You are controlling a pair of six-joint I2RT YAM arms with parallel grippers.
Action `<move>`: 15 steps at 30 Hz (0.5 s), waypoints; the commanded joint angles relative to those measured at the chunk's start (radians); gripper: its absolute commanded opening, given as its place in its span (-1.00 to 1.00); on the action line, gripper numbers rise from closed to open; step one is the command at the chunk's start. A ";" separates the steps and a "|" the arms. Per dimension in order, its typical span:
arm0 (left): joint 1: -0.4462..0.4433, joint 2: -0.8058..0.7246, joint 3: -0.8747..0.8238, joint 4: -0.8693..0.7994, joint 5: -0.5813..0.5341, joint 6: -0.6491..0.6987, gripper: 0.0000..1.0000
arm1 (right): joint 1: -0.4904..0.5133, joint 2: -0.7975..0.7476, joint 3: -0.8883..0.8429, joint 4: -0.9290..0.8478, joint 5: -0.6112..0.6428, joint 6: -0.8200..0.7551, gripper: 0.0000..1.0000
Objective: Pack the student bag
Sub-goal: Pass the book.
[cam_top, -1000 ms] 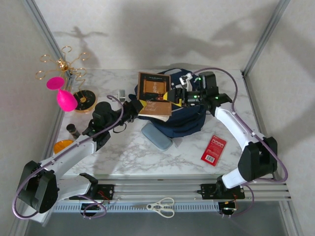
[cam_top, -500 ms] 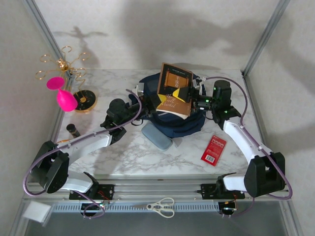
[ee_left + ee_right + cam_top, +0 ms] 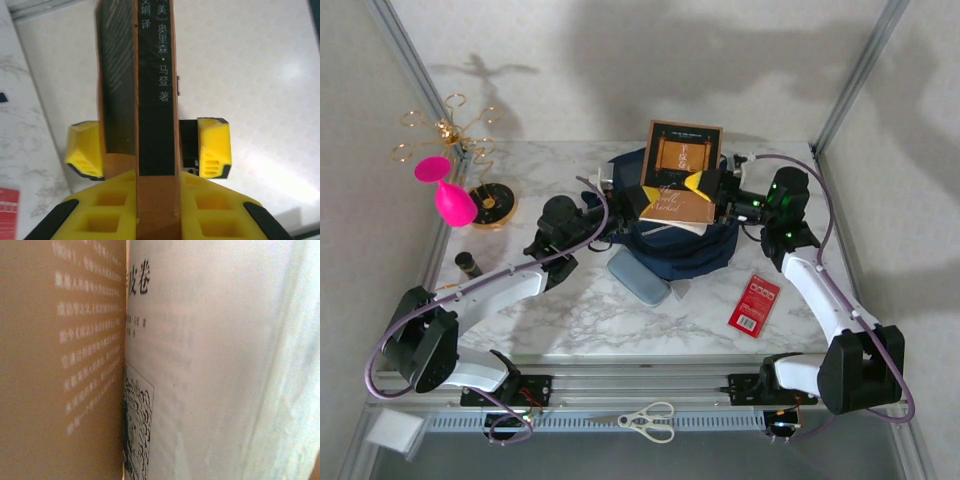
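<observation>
Book-loading step, seen from above and from both wrists. The bag [image 3: 705, 252] sits at the back centre of the table [image 3: 580, 310], between my two arms. The book [image 3: 683, 165] is held upright over its mouth, cover toward the top camera. The left gripper [image 3: 149, 150] is clamped across the book's thickness low on the spine, pads [image 3: 84, 152] against the cover. The right gripper [image 3: 712, 190] meets the book's edge on the right arm's side. Its wrist view gives blurred pages at close range, and I cannot tell whether its jaws press on the book or merely stand beside it. I judge the book not yet inside, since most of it stands above the bag. The next move calls for a straight descent with both arms in step, keeping the book upright so that its lower edge does not catch the rim of the opening. How wide the mouth gapes is hidden beneath the book. The wall [image 3: 620, 70] is near behind the bag, so I have little room to tilt backward. A pencil case [image 3: 638, 277] lies just in front of the bag, a red packet [image 3: 754, 303] lies near the right forearm, and a gold stand [image 3: 448, 135] is well off to the left. The marble between them is open for backing the arms out.
</observation>
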 commanded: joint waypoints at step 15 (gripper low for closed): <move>-0.027 0.014 0.117 -0.307 -0.095 0.295 -0.82 | -0.059 -0.009 0.083 -0.371 0.119 -0.354 -1.00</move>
